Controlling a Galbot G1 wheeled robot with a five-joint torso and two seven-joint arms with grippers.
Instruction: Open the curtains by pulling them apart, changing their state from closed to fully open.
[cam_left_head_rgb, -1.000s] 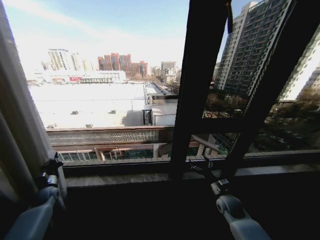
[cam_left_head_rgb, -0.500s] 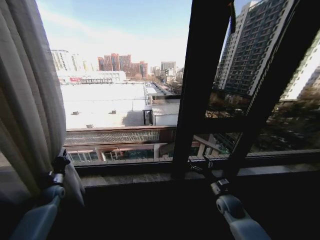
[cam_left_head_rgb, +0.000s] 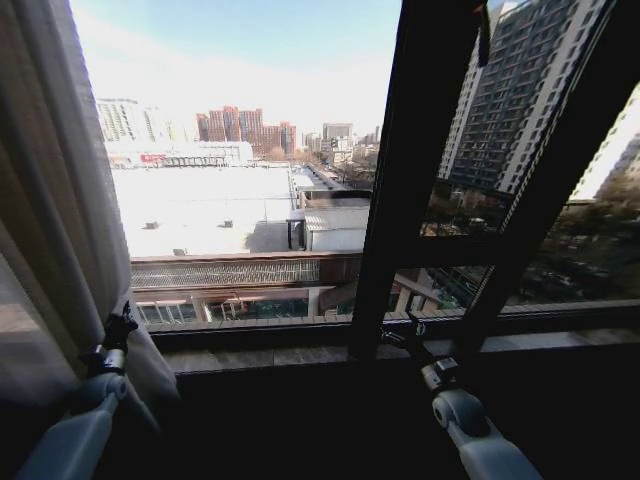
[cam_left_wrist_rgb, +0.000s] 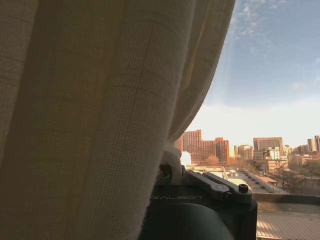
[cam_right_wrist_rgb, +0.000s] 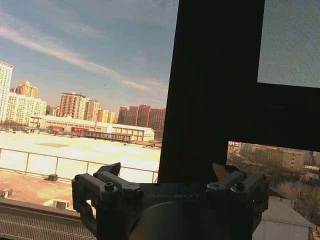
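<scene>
The curtains (cam_left_head_rgb: 60, 200) hang as a bunched sheer cream panel at the left edge of the window. Pleated folds of that curtain (cam_left_wrist_rgb: 90, 110) show close up in the left wrist view. My left gripper (cam_left_head_rgb: 119, 328) is low at the panel's inner edge, shut on a pinch of the fabric, which bulges around it. In the left wrist view the cloth is caught at the left gripper (cam_left_wrist_rgb: 172, 165). My right gripper (cam_left_head_rgb: 408, 330) is held just above the sill beside the dark window post. Seen from the wrist, the right gripper (cam_right_wrist_rgb: 167, 177) is open and holds nothing.
A wide dark window post (cam_left_head_rgb: 400, 180) and a second slanted one (cam_left_head_rgb: 545, 190) stand right of centre. The stone sill (cam_left_head_rgb: 280, 356) runs along below the glass. Rooftops and tall buildings lie outside.
My left gripper has moved a little to the right with the curtain, so the fabric's edge covers more of the glass than a second ago. The right arm has stayed put.
</scene>
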